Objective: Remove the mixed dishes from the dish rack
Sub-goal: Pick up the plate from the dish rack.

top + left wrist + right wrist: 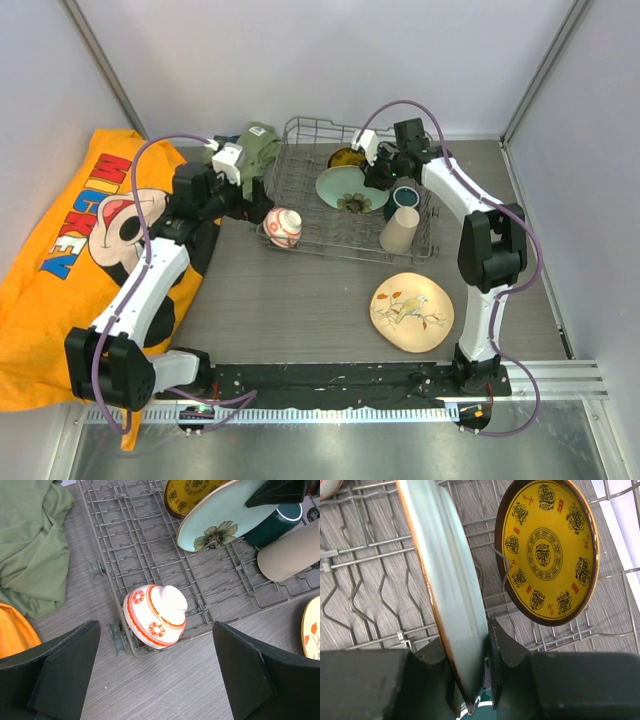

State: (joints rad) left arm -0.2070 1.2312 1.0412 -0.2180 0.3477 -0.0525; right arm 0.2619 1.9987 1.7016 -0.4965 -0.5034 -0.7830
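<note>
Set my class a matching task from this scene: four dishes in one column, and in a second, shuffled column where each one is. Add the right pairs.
Dishes
1. bird plate
2. green plate
3. red-patterned bowl
4. beige cup

Places
A. gripped by the right pincer
B. flat on the table, outside the rack
C. at the rack's right end
D. upside down at the rack's near left corner

Pairs: 1-B, 2-A, 3-D, 4-C

left fingers [65,675] wide apart, right fingers [509,661] in a tight pinch
</note>
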